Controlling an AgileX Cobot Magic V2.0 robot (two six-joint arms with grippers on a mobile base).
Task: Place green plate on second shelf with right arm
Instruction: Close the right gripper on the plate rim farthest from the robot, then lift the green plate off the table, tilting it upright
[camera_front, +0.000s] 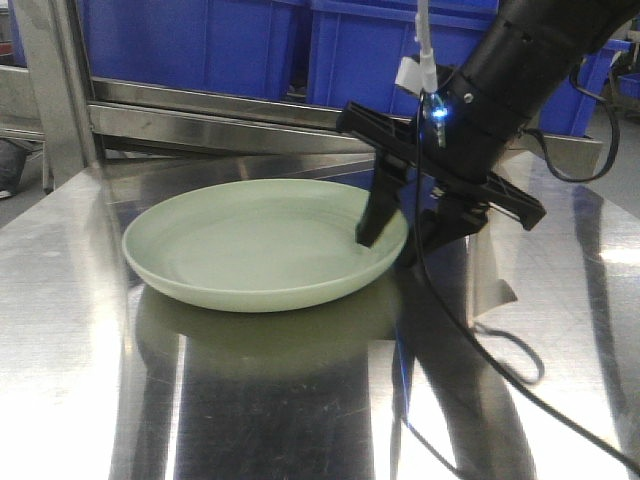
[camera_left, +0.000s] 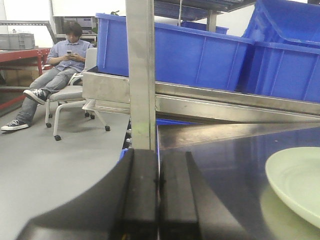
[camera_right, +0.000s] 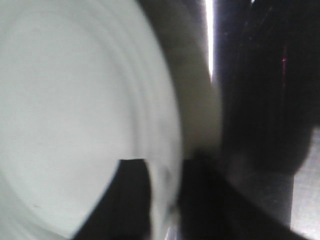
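Note:
The pale mint-green plate (camera_front: 250, 245) lies on the steel table (camera_front: 300, 400). My right gripper (camera_front: 395, 240) straddles its right rim, one black finger inside the plate and one outside, closed on the rim. In the right wrist view the plate (camera_right: 75, 115) fills the left side, blurred, and its rim runs between the fingers of the right gripper (camera_right: 166, 200). My left gripper (camera_left: 159, 185) is shut and empty at the table's left edge. The plate's edge (camera_left: 300, 180) shows to its right.
A steel shelf rail with blue bins (camera_front: 200, 40) runs behind the table. A steel post (camera_left: 141, 75) stands just ahead of the left gripper. A black cable (camera_front: 500, 350) trails over the table's right side. A seated person (camera_left: 62, 65) is off to the left.

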